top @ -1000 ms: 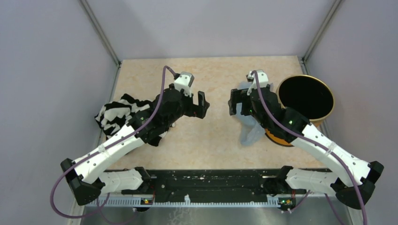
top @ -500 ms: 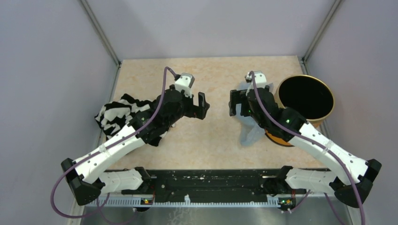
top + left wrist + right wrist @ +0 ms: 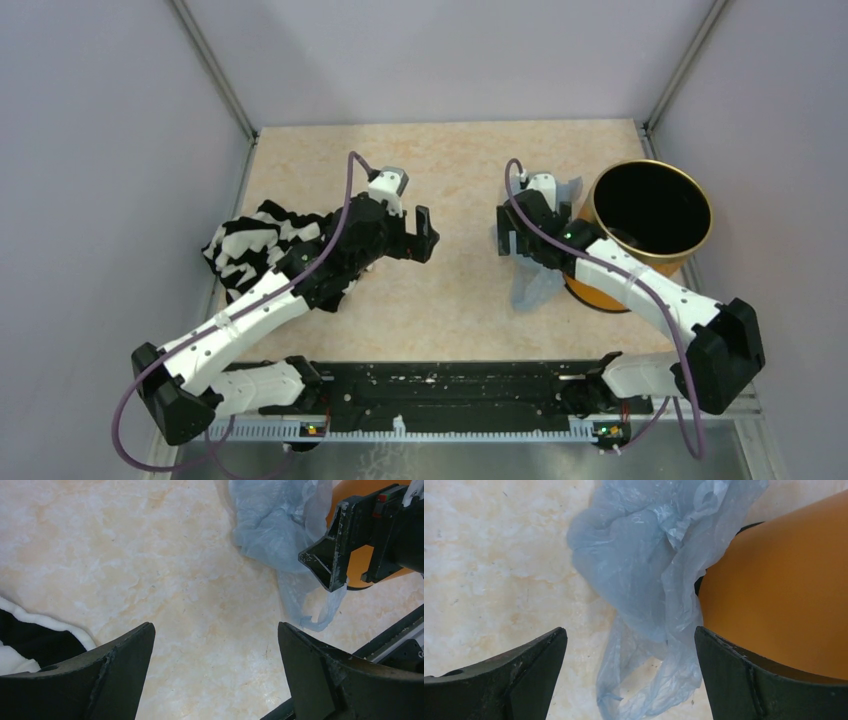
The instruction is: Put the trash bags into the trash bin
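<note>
jaws: both pairs stand wide apart and hold nothing.

right jaws: on the right arm [image 3: 640, 290], pointed down over the trash bag [image 3: 644, 570]. one finger [image 3: 514, 680] is on the bare-worktop side, the other [image 3: 764, 680] on the bin side. whether they touch the plastic, i cannot tell.

left jaws: on the left arm [image 3: 260, 310], over mid-worktop, turned toward the bag and well apart from it.

trash bag: one, pale blue, thin, crinkled, translucent. it lies loose on the worktop [image 3: 450, 300], up against the left side of the trash bin [image 3: 600, 297], with a tail trailing toward the arm bases. none of it is inside the bin.

trash bin: orange can with gold rim and black inside, upright at the right of the worktop.

striped cloth [image 3: 245, 250]: black-and-white heap at the left edge, partly under the left arm. not part of the job.

step in hand: approach for the pick-up, by my reckoning; the task looks barely begun.

next move calls for: the right jaws to drop and close on a bunched fold, since a single layer of film would likely slip. then a lift high enough for the tail to pass the gold rim. the left jaws may be needed to push the rest in.
</note>
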Controlling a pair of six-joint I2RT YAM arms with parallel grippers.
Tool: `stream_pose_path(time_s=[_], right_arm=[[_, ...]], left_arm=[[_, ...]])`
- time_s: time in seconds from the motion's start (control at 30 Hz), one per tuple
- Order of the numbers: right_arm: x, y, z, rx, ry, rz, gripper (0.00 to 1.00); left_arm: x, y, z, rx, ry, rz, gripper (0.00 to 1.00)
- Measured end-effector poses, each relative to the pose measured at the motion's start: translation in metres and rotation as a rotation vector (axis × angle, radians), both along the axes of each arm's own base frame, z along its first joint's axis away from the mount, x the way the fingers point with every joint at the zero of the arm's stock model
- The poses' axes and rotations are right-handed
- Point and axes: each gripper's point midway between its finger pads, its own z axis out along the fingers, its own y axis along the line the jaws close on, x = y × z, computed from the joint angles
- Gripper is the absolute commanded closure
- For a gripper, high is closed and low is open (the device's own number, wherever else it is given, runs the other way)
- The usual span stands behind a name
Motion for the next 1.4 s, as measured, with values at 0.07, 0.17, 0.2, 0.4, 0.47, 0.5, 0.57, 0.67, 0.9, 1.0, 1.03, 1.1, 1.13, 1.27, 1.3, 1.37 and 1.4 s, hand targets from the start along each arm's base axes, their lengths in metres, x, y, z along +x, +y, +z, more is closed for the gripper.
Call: stream_pose_path(time_s=[0.07,0.17,0.2,0.4,0.47,0.5,0.57,0.67,0.9,1.0,1.03,1.1,1.13,1.27,1.3,1.37,1.4], right_arm=[[0.004,-0.002,-0.01,-0.006,0.01,-0.018,0.01],[0.008,-0.002,-0.027,-0.018,0.032,-0.037,0.01],[0.009,-0.003,-0.032,-0.022,0.038,-0.043,0.01],[0.01,-0.026,-0.065,-0.056,0.074,-0.126,0.03],[0.01,-0.028,-0.072,-0.057,0.083,-0.134,0.07],[0.011,-0.027,-0.077,-0.053,0.088,-0.134,0.09],[0.013,-0.02,-0.085,-0.033,0.101,-0.122,0.14],[0.012,-0.009,-0.096,0.009,0.124,-0.092,0.29],[0.01,0.024,-0.099,0.116,0.133,0.016,0.84],[0.007,0.045,-0.096,0.162,0.129,0.086,0.94],[0.005,0.054,-0.094,0.179,0.127,0.115,0.96],[0.0,0.07,-0.092,0.211,0.129,0.17,1.0],[-0.003,0.079,-0.09,0.229,0.129,0.203,1.0],[-0.018,0.108,-0.079,0.283,0.121,0.328,1.0],[-0.023,0.113,-0.076,0.289,0.12,0.361,1.0],[-0.034,0.123,-0.069,0.302,0.11,0.43,1.0],[-0.04,0.126,-0.066,0.309,0.102,0.464,1.0]], left_arm=[[0.002,0.003,-0.007,-0.004,0.023,0.001,0.01],[0.004,0.008,-0.022,-0.014,0.066,0.001,0.01],[0.004,0.01,-0.027,-0.014,0.08,0.001,0.01],[0.007,0.02,-0.06,-0.049,0.181,-0.009,0.01],[0.007,0.02,-0.069,-0.062,0.213,-0.016,0.01],[0.007,0.019,-0.073,-0.068,0.227,-0.02,0.01],[0.007,0.016,-0.08,-0.076,0.25,-0.033,0.01],[0.007,0.011,-0.086,-0.098,0.282,-0.04,0.01],[0.014,0.006,-0.096,-0.168,0.346,-0.008,0.01],[0.015,0.006,-0.104,-0.206,0.382,0.013,0.01],[0.016,0.005,-0.107,-0.217,0.393,0.019,0.01],[0.018,0.004,-0.111,-0.235,0.412,0.032,0.01],[0.02,0.004,-0.112,-0.245,0.42,0.039,0.01],[0.028,0.001,-0.117,-0.274,0.438,0.049,0.01],[0.03,0.001,-0.119,-0.275,0.443,0.052,0.01],[0.034,0.0,-0.126,-0.272,0.465,0.052,0.01],[0.036,-0.001,-0.129,-0.269,0.478,0.052,0.02]])
